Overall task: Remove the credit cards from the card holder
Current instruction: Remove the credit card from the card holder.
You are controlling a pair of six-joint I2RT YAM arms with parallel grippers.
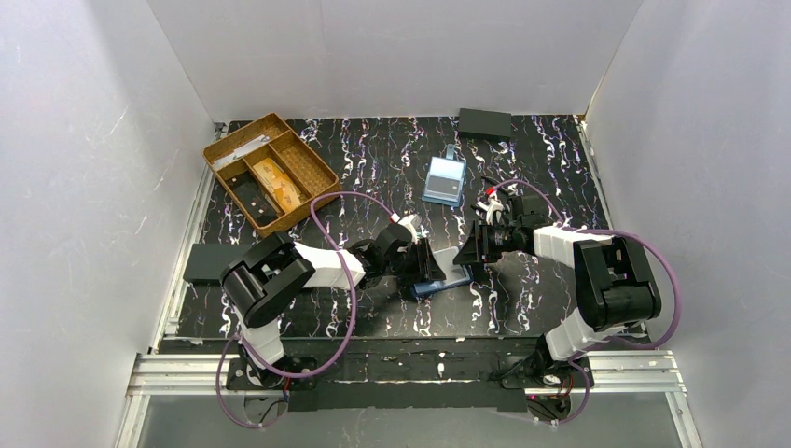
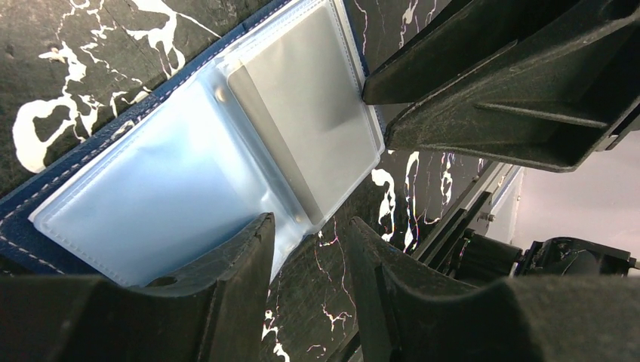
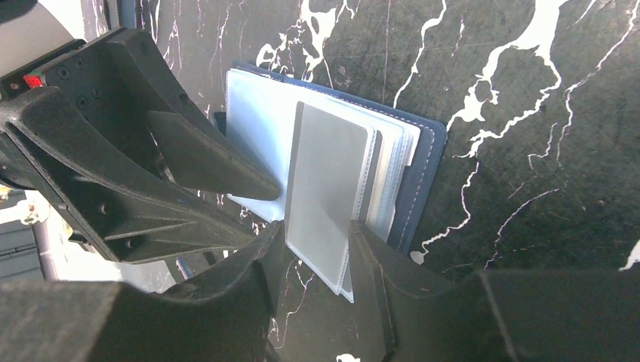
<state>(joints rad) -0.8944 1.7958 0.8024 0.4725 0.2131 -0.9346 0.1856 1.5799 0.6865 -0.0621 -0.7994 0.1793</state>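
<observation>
Card holder is lying open and flat on the table, directly between your two grippers, whose tips are facing each other across it.

Left gripper: its fingers are standing apart. One is overlapping the near edge of the cloudy blue sleeves. The other is sitting off the holder over bare table. Only a sleeve corner is poking into the gap, and nothing is being clamped there.

Right gripper: its fingers are also standing partway apart. The end of one sleeve page is sitting between the tips, and that page is carrying a pale grey card. It is sticking out past the rest of the stack toward those fingers. Both tips are lining up with the page's long edges, but you're not getting a clear look at the pads, so I can't tell whether they're biting or just bracketing it. In the left wrist view the same tips are meeting that page's far edge.

The navy cover with its light stitching is showing as a border past the sleeves, on the side of the right-hand finger in the right wrist view.

Writing: the card face is reading as plain grey through the plastic. Any print on it is too washed out to read.

A light blue clear case is lying beyond the right gripper's tips, well apart from the holder.
</observation>
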